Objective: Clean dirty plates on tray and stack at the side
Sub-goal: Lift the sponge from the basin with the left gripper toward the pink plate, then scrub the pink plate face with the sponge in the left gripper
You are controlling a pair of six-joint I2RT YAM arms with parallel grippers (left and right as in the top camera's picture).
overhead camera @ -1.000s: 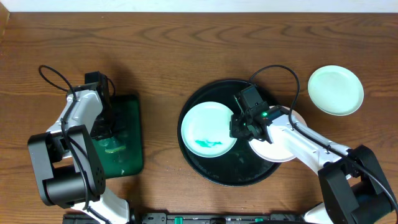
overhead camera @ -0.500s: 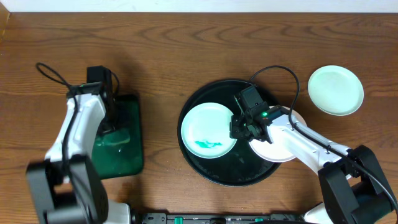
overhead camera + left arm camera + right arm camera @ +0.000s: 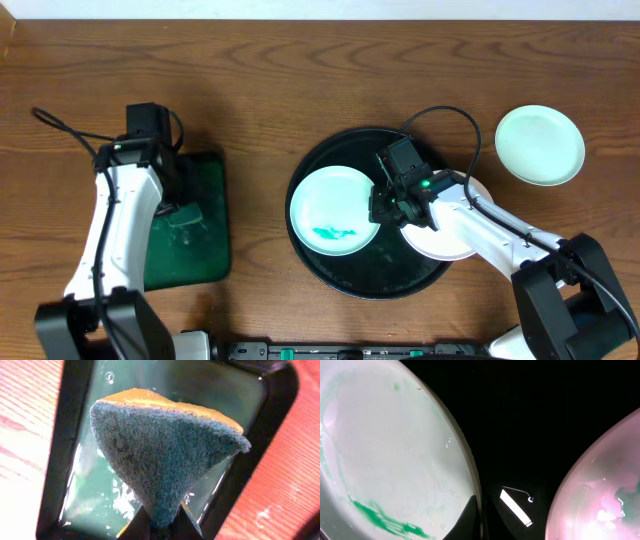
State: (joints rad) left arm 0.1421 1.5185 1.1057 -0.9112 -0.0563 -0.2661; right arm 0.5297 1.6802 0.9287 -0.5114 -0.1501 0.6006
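Observation:
The black tray (image 3: 366,272) holds a mint-green plate (image 3: 335,208) with green smears, and a white plate (image 3: 446,240) overlaps its right rim. My right gripper (image 3: 384,206) is shut on the smeared plate's right rim; the wrist view shows the plate (image 3: 395,450), my jaws (image 3: 478,521), the tray (image 3: 520,415) and the white plate (image 3: 605,485). A third, clean-looking mint plate (image 3: 540,145) lies on the table to the right. My left gripper (image 3: 182,206) is shut on a blue and yellow sponge (image 3: 165,450) above the wet green tray.
The rectangular dark green tray (image 3: 205,250) lies at the left with water in it; it also shows in the left wrist view (image 3: 95,495). Bare wooden table lies between the two trays and along the back.
My left arm has risen and moved slightly back, carrying the sponge a little farther up the green tray. The right arm and the plates have not moved.

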